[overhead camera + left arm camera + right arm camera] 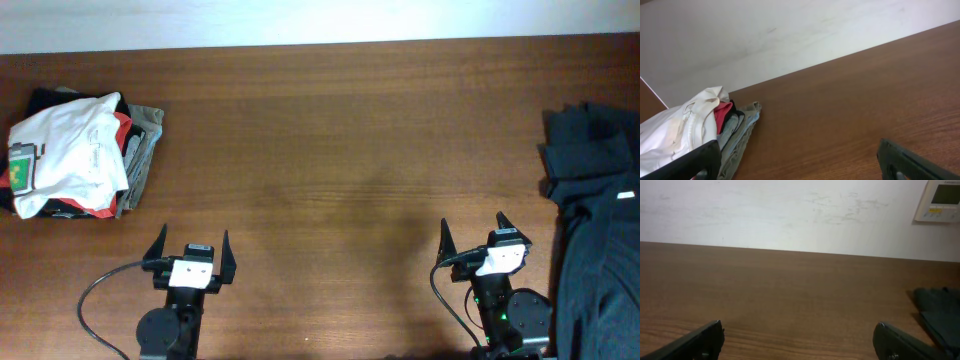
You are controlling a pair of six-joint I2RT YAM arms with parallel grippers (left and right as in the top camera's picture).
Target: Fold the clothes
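Observation:
The white shirt [70, 150] lies folded on top of a stack of clothes at the table's far left, its green-and-yellow patch [22, 168] at the left edge. It also shows in the left wrist view [675, 132]. My left gripper [190, 248] is open and empty near the front edge, to the right of and nearer than the stack; its fingers show in the left wrist view [800, 160]. My right gripper [475, 235] is open and empty at the front right, and its fingers show in the right wrist view [800, 340].
Under the white shirt lie a red garment [122, 128], a grey-olive one [145, 140] and a black one [45, 98]. A pile of dark clothes [595, 200] covers the table's right edge. The wooden table [330, 150] meets a white wall at the back.

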